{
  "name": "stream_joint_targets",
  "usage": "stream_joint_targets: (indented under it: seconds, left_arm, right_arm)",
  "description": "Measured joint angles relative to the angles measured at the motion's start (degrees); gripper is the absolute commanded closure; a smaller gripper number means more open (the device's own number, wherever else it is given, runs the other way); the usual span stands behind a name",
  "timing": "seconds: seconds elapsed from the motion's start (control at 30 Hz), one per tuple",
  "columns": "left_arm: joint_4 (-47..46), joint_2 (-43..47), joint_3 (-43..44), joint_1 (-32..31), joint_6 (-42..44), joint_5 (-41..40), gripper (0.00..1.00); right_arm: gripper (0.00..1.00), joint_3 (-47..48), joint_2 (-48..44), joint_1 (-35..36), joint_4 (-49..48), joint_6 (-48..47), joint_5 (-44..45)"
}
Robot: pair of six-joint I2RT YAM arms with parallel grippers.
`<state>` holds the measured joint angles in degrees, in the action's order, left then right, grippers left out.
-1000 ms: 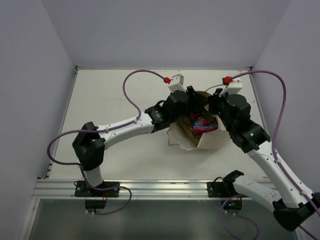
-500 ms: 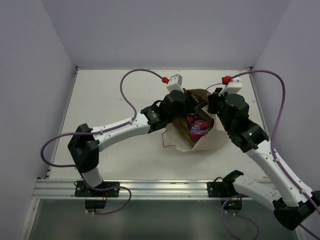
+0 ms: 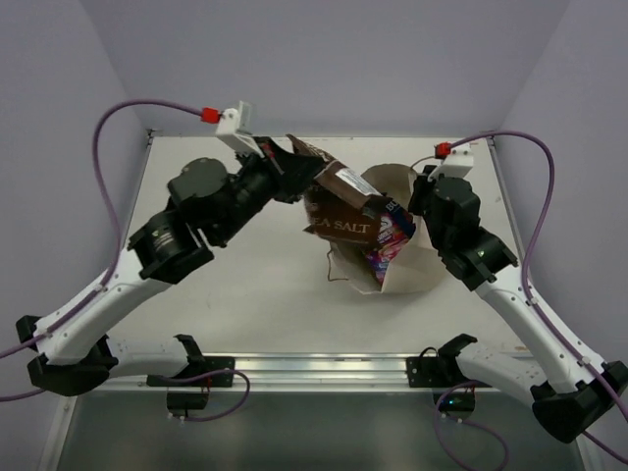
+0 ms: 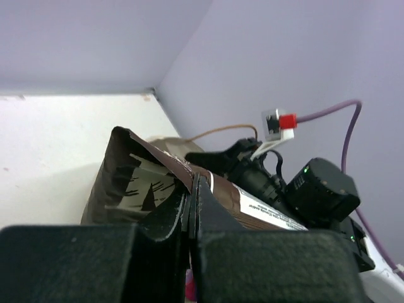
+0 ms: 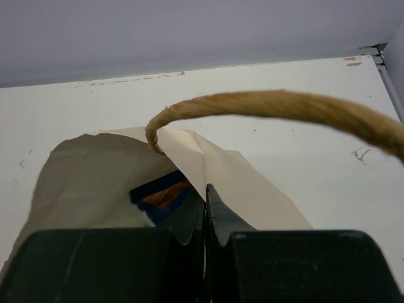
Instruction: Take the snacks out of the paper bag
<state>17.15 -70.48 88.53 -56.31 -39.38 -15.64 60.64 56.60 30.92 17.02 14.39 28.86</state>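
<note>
A long dark brown packet [image 3: 339,201] hangs in the air above the mouth of the paper bag [image 3: 407,270], and my left gripper [image 3: 287,174] is shut on its upper left end. In the left wrist view the gripper [image 4: 192,189] pinches the packet [image 4: 136,183] between both fingers. On the far rim of the bag [image 5: 82,167] my right gripper [image 5: 205,196] is shut, under the cord handle [image 5: 271,106]. A magenta-purple packet [image 3: 390,238] shows in the bag's mouth. A blue packet [image 5: 161,192] lies deeper inside.
The bag stands on the white table [image 3: 226,285], mouth upward, with a second cord handle [image 3: 339,270] drooping at its front. Grey walls [image 3: 59,128] close in the left, back and right sides. The right arm's wrist [image 4: 319,189] stands just to the right of the lifted packet.
My left gripper shut on the dark brown packet inside the bag, then rose up and to the left, pulling it out. The right gripper stayed shut on the bag's rim.
</note>
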Motion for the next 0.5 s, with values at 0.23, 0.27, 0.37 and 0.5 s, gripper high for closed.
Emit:
stream_joint_targets:
  seconds: [0.23,0.27,0.37,0.5]
  left_arm:
    - [7.1,9.5,3.6,4.8,7.6,-11.1,1.0]
    - [7.8,10.1,3.6,5.8,8.9,-12.9,1.0]
    - [9.0,9.9,3.5,10.8,12.1,-16.5,1.0]
    - [8.0,6.5,0.3,23.3,14.3,-12.9,1.0]
  right_arm:
    - [1.0,0.0,0.4,-0.6,-0.3,-0.9,1.3]
    - [1.0,0.0,0.4,-0.6,-0.2,-0.9,1.3]
    - [1.0,0.1,0.4,-0.6,0.0,-1.0,0.9]
    - [1.0,0.5,0.4,-0.6,0.7,-1.4,-0.2]
